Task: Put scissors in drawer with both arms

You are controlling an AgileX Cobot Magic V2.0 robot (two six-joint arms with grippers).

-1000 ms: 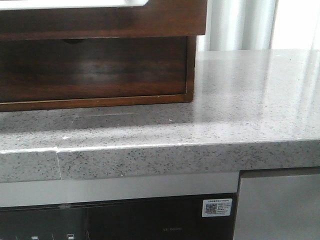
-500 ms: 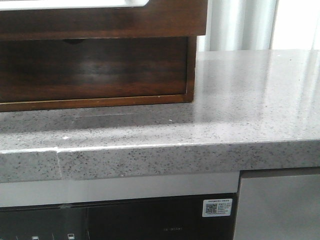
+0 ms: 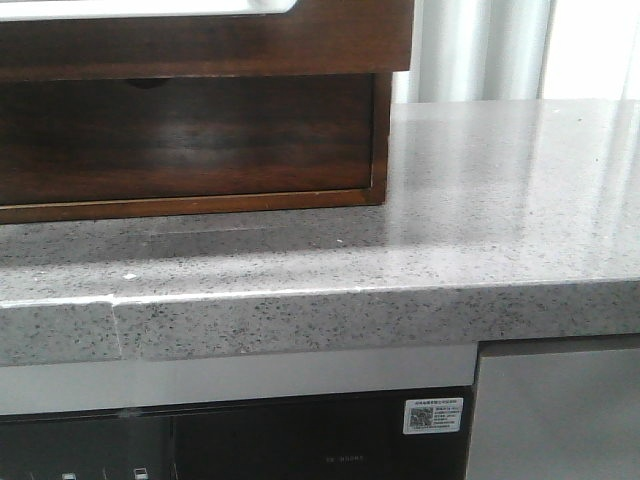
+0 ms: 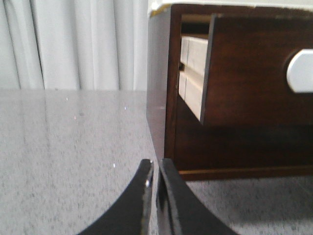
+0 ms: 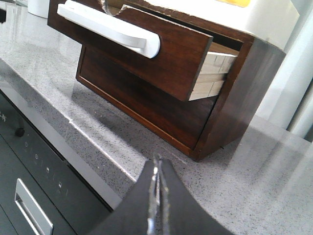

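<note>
Your left gripper [image 4: 155,196] shows its fingers [image 4: 139,200] pressed together with only a thin slit between them and nothing held; they hang just above the grey speckled surface [image 4: 63,156], near the corner of the dark wooden cabinet [image 4: 159,93]. Your right gripper [image 5: 156,196] is likewise closed, its fingers [image 5: 171,200] meeting tip to tip and empty, poised over the surface [image 5: 274,166] in front of the cabinet's [image 5: 244,93] other corner. You can see the drawer [image 5: 161,54] pulled partway out of the cabinet, its pale side wall [image 5: 212,76] exposed and a white handle [image 5: 110,27] across its glossy front; in the left wrist view the same drawer [image 4: 254,73] juts forward with its pale side [image 4: 193,73] showing. In the front view the drawer [image 3: 200,40] overhangs the cabinet's lower panel [image 3: 190,135], which rests on the surface [image 3: 480,200]. You can see part of the scissors at the drawer's top edge in the right wrist view, and neither arm appears in the front view
</note>
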